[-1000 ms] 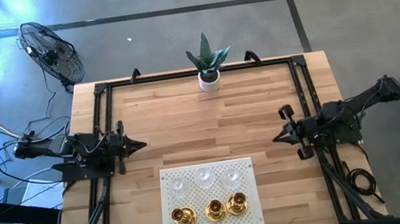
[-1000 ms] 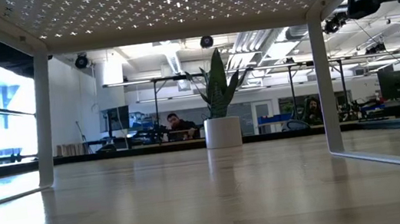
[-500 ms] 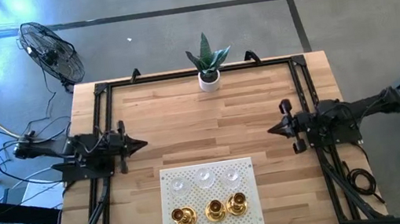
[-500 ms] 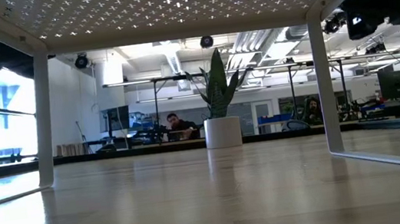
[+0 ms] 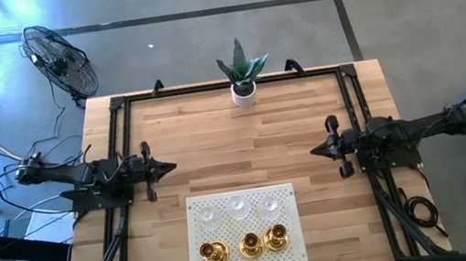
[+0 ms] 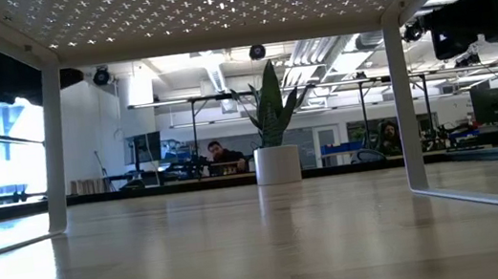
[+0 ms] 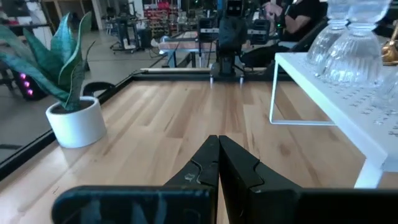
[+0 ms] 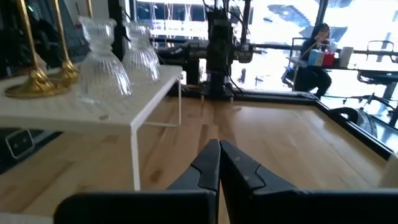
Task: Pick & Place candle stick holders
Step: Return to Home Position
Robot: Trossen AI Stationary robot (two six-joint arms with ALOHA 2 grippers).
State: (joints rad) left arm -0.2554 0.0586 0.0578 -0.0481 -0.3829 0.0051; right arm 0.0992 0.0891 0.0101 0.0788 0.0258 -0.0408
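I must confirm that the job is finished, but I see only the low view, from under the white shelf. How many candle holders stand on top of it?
Observer: Six stand on the white shelf: three glass holders in the row nearer the plant, and three gold holders in the other row.
Operator: Does the left gripper hold anything?
Observer: No. The left gripper is shut and empty, over the left side of the table, clear of the shelf.
Operator: And the right one?
Observer: The right gripper is also shut and empty, on the right side, pointing across the table toward the left one.
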